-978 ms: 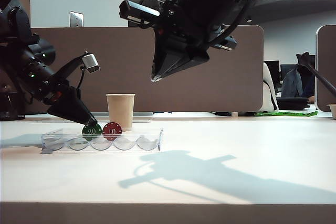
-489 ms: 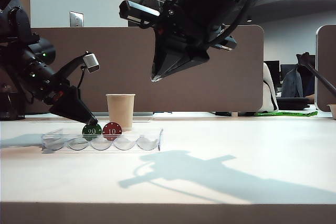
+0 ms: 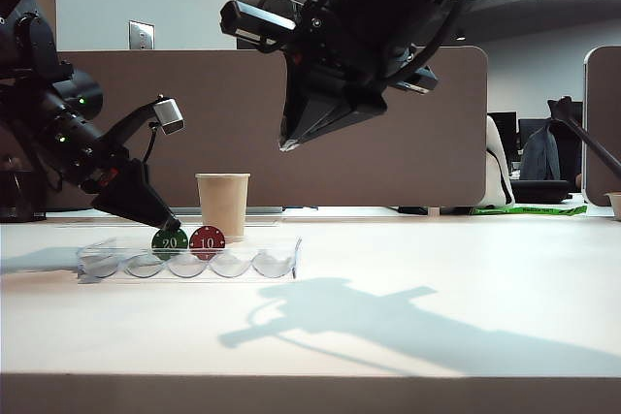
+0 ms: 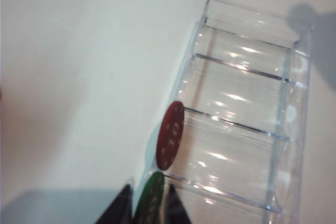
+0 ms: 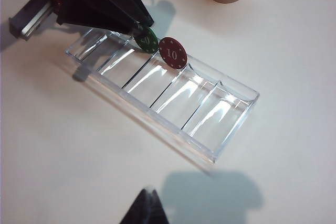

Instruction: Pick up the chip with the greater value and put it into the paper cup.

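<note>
1. We are seeing the left end effector [image 3: 175, 227] reaching down to the green chip [image 3: 170, 242], its dark fingertips [image 4: 123, 208] sitting on either side of the chip's upper edge; whether they are already pinching it we cannot tell.
2. We are finding that green chip standing on edge in the clear tray [image 3: 281, 261], just beside the red chip [image 3: 207, 240], with the paper cup [image 3: 222, 203] standing behind them on the worktop [image 3: 388, 336].
3. We are seeing the right end effector [image 3: 283, 145] hanging high above the tray, well apart from everything, its tips [image 5: 144, 211] looking pressed together.
4. We are counting two chips, one cup and one tray with five scalloped compartments.
5. We are reading a white "20" on the green chip and a white "10" on the red one.
</note>
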Action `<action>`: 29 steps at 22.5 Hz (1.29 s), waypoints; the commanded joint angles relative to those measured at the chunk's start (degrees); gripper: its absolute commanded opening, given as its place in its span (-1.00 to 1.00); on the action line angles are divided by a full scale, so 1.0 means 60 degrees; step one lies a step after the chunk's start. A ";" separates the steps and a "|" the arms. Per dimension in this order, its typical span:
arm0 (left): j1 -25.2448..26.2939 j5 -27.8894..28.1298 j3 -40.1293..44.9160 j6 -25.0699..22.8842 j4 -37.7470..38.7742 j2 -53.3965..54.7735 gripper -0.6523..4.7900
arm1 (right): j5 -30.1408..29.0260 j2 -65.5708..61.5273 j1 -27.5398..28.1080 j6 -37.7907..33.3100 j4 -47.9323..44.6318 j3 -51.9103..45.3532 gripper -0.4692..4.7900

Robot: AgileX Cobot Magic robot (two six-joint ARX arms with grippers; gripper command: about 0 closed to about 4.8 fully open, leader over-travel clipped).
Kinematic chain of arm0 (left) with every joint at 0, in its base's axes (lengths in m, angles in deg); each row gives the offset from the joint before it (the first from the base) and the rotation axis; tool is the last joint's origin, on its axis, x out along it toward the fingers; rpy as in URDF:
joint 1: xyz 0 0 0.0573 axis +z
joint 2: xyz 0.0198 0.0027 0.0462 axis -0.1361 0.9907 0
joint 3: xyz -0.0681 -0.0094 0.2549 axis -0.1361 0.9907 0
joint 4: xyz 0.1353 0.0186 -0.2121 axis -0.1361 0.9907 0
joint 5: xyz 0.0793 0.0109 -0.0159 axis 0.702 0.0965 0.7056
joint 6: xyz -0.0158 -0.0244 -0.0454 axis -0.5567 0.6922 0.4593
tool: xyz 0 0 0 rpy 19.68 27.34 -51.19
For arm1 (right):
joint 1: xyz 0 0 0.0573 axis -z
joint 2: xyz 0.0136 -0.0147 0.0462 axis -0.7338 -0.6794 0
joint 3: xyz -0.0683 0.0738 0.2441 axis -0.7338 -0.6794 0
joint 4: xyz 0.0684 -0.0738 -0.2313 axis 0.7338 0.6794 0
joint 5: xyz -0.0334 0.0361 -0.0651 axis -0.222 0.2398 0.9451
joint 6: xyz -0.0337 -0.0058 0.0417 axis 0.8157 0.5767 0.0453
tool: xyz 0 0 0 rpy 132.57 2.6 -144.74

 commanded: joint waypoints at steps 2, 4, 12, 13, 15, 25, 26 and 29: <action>0.0007 -0.0040 -0.0029 0.0007 -0.0015 -0.0029 -0.47 | -0.0004 0.0044 0.0000 -0.0040 -0.0098 0.0062 -0.84; 0.0007 -0.0025 -0.0029 0.0044 -0.0015 -0.0029 -0.47 | -0.0004 0.0044 0.0000 -0.0040 -0.0098 0.0062 -0.84; 0.0007 0.0131 -0.0029 0.0073 0.0015 -0.0029 -0.58 | -0.0004 0.0044 0.0000 -0.0040 -0.0095 0.0062 -0.85; 0.0007 0.0131 -0.0029 0.0073 0.0015 -0.0029 -0.58 | -0.0004 0.0044 0.0000 -0.0040 -0.0095 0.0062 -0.85; 0.0007 0.0131 -0.0029 0.0069 0.0015 -0.0029 -0.58 | -0.0004 0.0044 0.0000 -0.0040 -0.0095 0.0062 -0.84; 0.0007 0.0131 -0.0029 0.0091 0.0022 -0.0029 -0.78 | -0.0004 0.0044 0.0000 -0.0040 -0.0095 0.0062 -0.84; 0.0007 0.0131 -0.0029 0.0153 0.0018 -0.0029 -0.78 | -0.0004 0.0044 0.0000 -0.0040 -0.0095 0.0062 -0.85; 0.0007 0.0124 -0.0029 0.0215 0.0022 -0.0029 -0.78 | -0.0004 0.0044 0.0000 -0.0040 -0.0091 0.0062 -0.84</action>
